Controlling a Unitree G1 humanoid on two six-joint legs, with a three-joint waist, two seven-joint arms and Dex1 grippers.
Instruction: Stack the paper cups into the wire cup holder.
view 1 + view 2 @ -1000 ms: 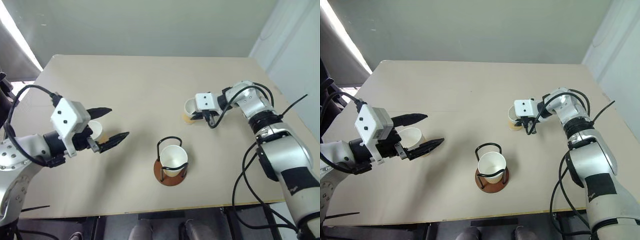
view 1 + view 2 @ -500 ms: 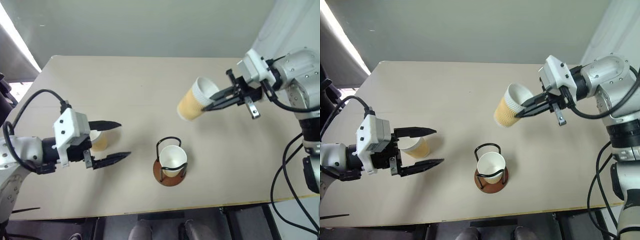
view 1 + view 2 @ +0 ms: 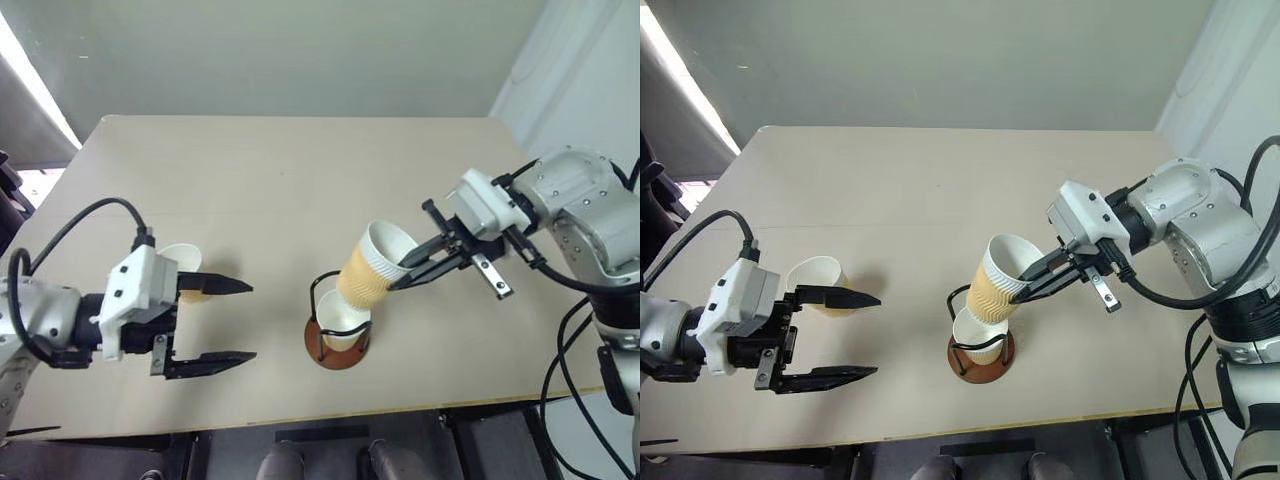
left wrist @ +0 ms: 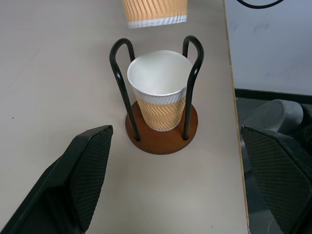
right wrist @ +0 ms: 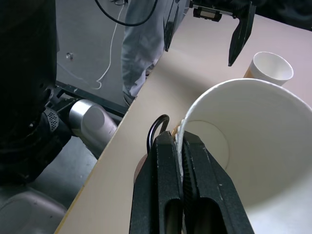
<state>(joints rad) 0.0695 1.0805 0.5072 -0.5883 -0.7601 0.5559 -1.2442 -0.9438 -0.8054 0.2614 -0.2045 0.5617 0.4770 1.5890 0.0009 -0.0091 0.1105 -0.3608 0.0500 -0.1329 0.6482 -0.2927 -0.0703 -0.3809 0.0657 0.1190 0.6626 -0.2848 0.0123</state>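
R tool [image 3: 1023, 285]: I've got it clamped on the rim of a paper cup [image 3: 997, 279], one finger inside, one outside.
Held cup: tilted, in the air, its base just above the cup in the holder.
Wire cup holder [image 3: 336, 342]: near the front edge of the worktop [image 3: 300, 180], w/ one cup [image 4: 159, 89] seated upright between the loops.
L tool [image 3: 230, 320]: I see its fingers spread wide, nothing between them, off to the left of the holder.
Third cup [image 3: 818, 279]: upright on the worktop, just beside L tool's far finger [image 3: 840, 297].

A beige table [image 3: 300, 170] stands against a plain grey wall [image 3: 300, 50], daylight entering at left.
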